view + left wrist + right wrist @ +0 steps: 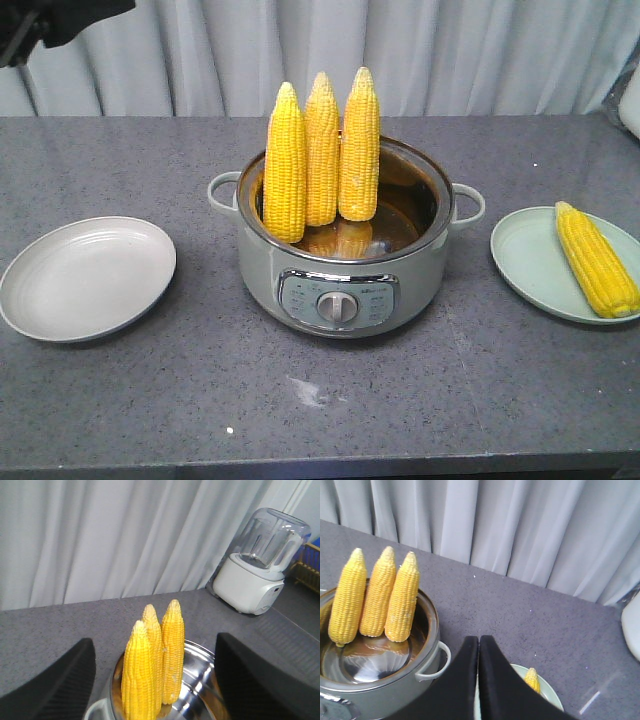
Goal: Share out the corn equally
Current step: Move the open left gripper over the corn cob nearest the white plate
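The left claw (155, 647) is seen spread wide in its wrist view, its two dark fingers (55, 680) filling the lower corners with nothing gripped between them. It is held clear of the three standing cobs (152, 665), whose pale tips are framed between the fingers. The right claw (478, 645) is pressed together, finger against finger, with nothing pinched. It is held over the bench (320, 400) between the pot (340, 290) and the pale green plate (525, 265), whose rim is partly hidden behind it in the right wrist view. The standing cobs are set upright, side by side and touching, against the left and rear part of the pot's inner wall, with their tips well above the rim and their reflections visible in the shiny bottom. The pot is a grey-green electric cooker with a round dial on its front panel and a loop handle on each side, placed near the middle of the bench. A fourth cob (597, 262) is laid flat on the pale green plate to the right of the pot, with its paler tip pointed toward the rear of the bench. A grey plate (85, 275) is placed to the left of the pot, well apart from it. A white blender (260, 565) with a clear jar is seen at the far right of the bench, and a pale pleated curtain (450, 50) is hung behind it all.
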